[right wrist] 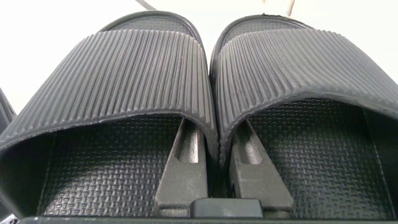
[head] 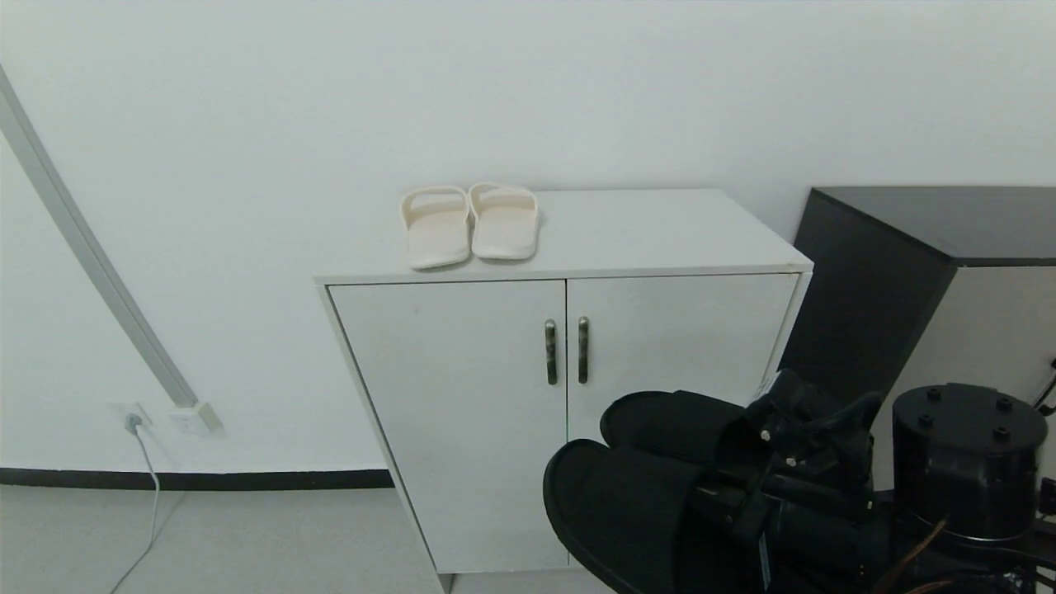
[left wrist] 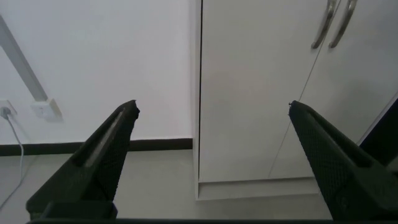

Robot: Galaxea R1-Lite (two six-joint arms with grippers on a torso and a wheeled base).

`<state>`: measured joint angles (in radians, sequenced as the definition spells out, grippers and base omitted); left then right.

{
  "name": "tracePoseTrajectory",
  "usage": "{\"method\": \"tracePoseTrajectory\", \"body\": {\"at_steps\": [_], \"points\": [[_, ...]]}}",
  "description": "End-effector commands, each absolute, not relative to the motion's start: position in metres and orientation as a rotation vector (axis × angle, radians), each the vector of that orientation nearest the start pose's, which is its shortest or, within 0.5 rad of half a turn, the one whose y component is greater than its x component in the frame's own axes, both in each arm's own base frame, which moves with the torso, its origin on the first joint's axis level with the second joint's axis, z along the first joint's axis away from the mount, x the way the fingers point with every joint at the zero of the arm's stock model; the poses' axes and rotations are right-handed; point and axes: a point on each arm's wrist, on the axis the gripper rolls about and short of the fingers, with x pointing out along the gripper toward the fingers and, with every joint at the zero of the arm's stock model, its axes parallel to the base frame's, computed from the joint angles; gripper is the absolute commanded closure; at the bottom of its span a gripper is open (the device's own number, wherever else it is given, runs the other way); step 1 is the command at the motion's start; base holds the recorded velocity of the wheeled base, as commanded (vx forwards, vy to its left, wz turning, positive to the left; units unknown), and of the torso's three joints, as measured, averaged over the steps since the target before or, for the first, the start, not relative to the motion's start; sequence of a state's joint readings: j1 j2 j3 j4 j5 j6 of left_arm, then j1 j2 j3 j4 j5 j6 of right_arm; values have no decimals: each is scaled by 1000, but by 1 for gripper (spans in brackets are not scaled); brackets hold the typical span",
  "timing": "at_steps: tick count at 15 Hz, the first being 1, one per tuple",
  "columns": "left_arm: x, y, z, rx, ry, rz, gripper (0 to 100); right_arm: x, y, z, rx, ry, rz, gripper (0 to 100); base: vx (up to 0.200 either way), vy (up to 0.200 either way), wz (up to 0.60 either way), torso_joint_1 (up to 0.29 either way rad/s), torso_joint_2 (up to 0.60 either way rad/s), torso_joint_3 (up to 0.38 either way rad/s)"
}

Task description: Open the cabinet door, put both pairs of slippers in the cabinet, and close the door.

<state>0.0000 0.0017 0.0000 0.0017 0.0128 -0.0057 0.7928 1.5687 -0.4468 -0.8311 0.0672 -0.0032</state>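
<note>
1. Both doors of the cabinet [head: 462, 412] are shut, so opening one comes first, I reckon. The cream slippers [head: 470, 223] sit on its top, toward the left.
2. The right gripper [right wrist: 216, 162] is clamped on the black slippers [head: 652, 478], one finger inside each, low in front of the right door.
3. The left gripper [left wrist: 212, 107] is spread wide and empty, low by the cabinet's left edge. I'd lift it to the left handle [head: 550, 352], grab squarely and pull along the door's arc.
4. Keep the black pair clear of the swing.
</note>
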Motion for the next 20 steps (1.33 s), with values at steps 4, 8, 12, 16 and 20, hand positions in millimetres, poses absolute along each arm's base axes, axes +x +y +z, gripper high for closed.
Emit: {"method": "tracePoseTrajectory", "body": {"at_steps": [4, 8, 12, 16, 20], "points": [[-23, 0, 75, -3, 3, 12, 0, 169, 175, 144, -133, 279, 861, 100, 0, 0, 0, -162, 491, 327], [-23, 0, 75, 3, 5, 9, 0, 170, 175, 141, -135, 285, 860, 100, 0, 0, 0, -127, 471, 339], [-23, 1, 77, 6, -3, 37, 0, 169, 176, 140, -146, 277, 868, 100, 0, 0, 0, -89, 452, 362], [-34, 1, 135, -79, -127, 33, 0, 168, 177, 141, -142, 256, 871, 100, 0, 0, 0, -23, 402, 373], [-2, -3, 160, -96, 48, -148, 0, 167, 176, 140, -140, 256, 872, 100, 0, 0, 0, 3, 86, 79]]}}
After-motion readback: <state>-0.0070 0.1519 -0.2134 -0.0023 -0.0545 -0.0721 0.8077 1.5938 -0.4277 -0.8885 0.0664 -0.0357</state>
